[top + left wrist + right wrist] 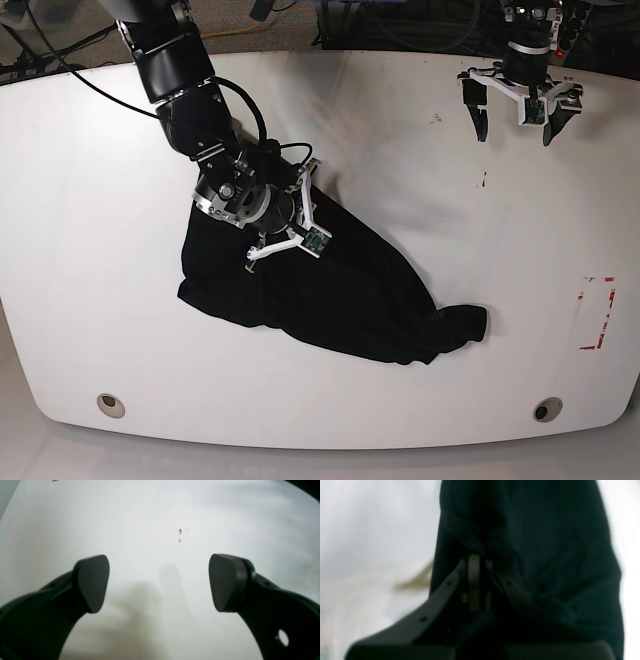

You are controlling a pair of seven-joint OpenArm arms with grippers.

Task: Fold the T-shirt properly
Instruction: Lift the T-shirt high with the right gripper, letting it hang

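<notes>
Your right gripper [477, 562] jaws pinch a T-shirt [340, 290] fold between them; left gripper [159, 582] jaws gape wide, well apart from it.

The crumpled T-shirt [330, 285] blocks the counter [90, 250] centre, with the right arm [200, 110] reaching in from 11 o'clock. From 3 to 6 o'clock bare counter lies open, and also around 9 o'clock.

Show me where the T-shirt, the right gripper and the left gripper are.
T-shirt [350, 300]: base view, middle of the black cloth.
Right gripper [478, 565]: right wrist view, between its shut fingertips.
Left gripper [159, 582]: left wrist view, gap between open fingertips.
</notes>
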